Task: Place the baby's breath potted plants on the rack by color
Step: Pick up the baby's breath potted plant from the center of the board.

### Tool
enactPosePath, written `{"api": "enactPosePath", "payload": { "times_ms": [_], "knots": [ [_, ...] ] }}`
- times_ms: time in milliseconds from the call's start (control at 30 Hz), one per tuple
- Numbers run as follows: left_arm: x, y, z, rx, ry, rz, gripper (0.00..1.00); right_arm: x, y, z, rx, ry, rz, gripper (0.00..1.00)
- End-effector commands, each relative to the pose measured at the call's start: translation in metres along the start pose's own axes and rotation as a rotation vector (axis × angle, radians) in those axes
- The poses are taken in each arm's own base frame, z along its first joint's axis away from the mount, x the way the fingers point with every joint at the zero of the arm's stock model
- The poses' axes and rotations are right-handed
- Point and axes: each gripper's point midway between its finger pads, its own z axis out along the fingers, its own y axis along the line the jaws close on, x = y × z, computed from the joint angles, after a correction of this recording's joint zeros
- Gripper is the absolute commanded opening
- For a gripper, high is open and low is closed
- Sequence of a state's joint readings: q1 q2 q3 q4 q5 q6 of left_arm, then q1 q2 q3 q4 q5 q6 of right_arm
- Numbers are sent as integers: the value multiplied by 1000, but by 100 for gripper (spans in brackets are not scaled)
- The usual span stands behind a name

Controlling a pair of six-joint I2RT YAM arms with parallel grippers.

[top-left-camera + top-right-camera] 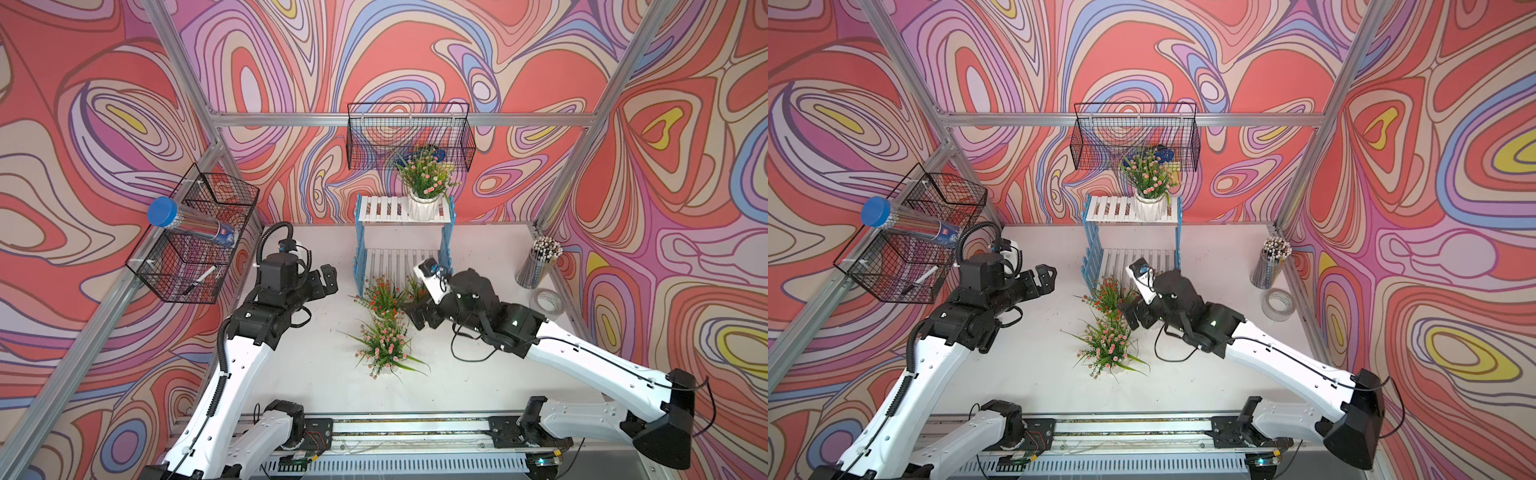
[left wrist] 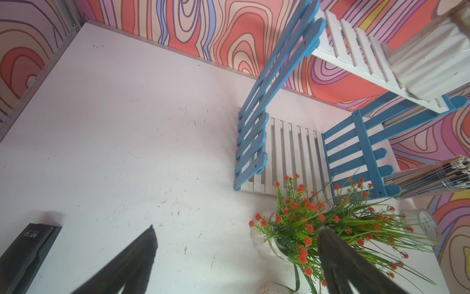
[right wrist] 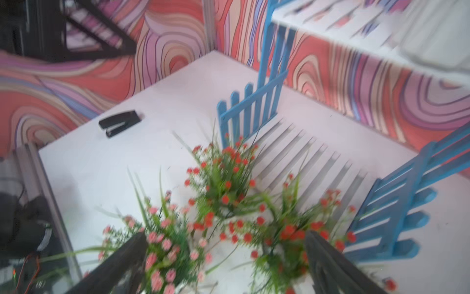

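The rack stands at the back of the table in both top views, its lower shelf bare. One pink baby's breath plant sits in its white pot at the right of the top shelf. On the table in front of the rack are a red-orange plant, a second red-orange plant partly under my right gripper, and a pink plant nearer the front. My right gripper is open, high over these plants, holding nothing. My left gripper is open and empty, left of the red-orange plant.
A black wire basket hangs on the back wall above the rack. Another basket on the left wall holds a blue-capped tube. A pencil cup and a tape roll stand at the right. A black stapler lies at the left.
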State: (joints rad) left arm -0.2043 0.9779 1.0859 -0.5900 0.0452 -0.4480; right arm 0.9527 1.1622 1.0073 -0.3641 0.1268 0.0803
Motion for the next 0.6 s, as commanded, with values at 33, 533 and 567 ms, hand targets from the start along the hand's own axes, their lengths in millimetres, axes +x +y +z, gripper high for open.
{"api": "enactPosePath", "payload": {
  "times_ms": [33, 533, 567],
  "knots": [
    [-12, -11, -9, 34, -24, 11, 100, 52, 21, -5, 58, 50, 28, 98],
    [-7, -10, -14, 34, -3, -13, 100, 163, 69, 9, -15, 90, 46, 98],
    [-6, -10, -15, 32, -2, -13, 100, 164, 71, 12, -21, 75, 42, 98]
  ]
}}
